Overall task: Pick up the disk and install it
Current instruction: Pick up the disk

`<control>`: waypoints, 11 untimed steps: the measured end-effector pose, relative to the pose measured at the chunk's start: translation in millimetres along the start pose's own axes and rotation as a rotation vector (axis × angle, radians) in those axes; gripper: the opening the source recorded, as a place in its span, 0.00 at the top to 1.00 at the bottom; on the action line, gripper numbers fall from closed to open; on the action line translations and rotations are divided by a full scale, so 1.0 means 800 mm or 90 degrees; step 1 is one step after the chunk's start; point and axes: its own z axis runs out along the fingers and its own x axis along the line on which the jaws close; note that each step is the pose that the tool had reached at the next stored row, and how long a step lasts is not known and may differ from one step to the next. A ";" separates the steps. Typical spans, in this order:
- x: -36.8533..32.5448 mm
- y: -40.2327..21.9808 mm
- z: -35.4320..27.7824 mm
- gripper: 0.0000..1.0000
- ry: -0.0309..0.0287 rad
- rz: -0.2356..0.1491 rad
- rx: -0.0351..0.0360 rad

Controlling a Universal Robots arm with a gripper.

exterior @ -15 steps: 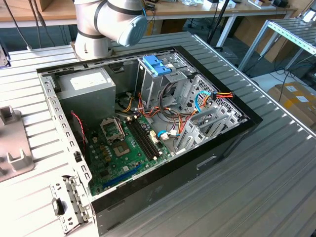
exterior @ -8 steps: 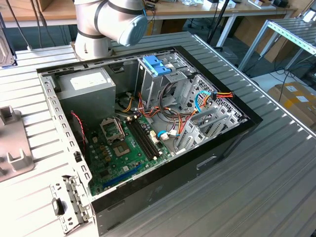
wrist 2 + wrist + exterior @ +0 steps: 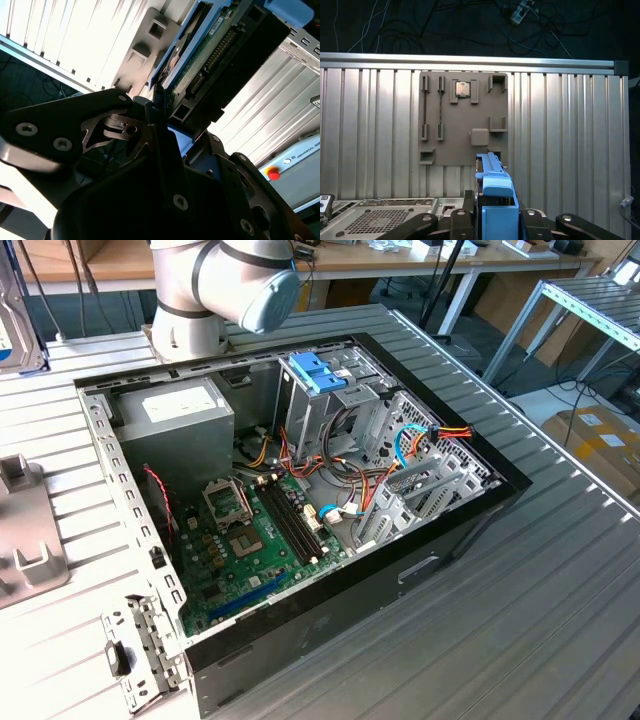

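Observation:
The disk, a flat drive with bright blue rails and a blue tab, stands on edge between the fingers of my gripper. My gripper is shut on it. In the second wrist view the disk shows its green circuit board and dark connector edge, with the gripper clamped on its lower end. It hangs above a grey fixture plate, apart from it. At the exterior view's far left edge a silver slab with a blue edge, the disk, is raised above the table.
An open computer case lies on the ribbed metal table, with a grey power-supply box, a green motherboard, loose cables and a pale blue bracket on the drive cage. The fixture plate lies to the exterior view's left.

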 end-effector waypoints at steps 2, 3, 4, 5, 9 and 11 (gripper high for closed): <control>0.0004 -0.0033 -0.0002 0.63 0.0000 0.000 0.0000; 0.0006 -0.0050 -0.0003 0.63 0.0000 0.000 0.0000; 0.0007 -0.0065 -0.0004 0.63 0.0000 0.000 0.0000; 0.0008 -0.0081 -0.0005 0.63 0.0000 0.000 -0.0001; 0.0014 -0.0146 -0.0008 0.63 0.0000 0.000 -0.0001; 0.0018 -0.0190 -0.0011 0.63 0.0000 0.000 -0.0001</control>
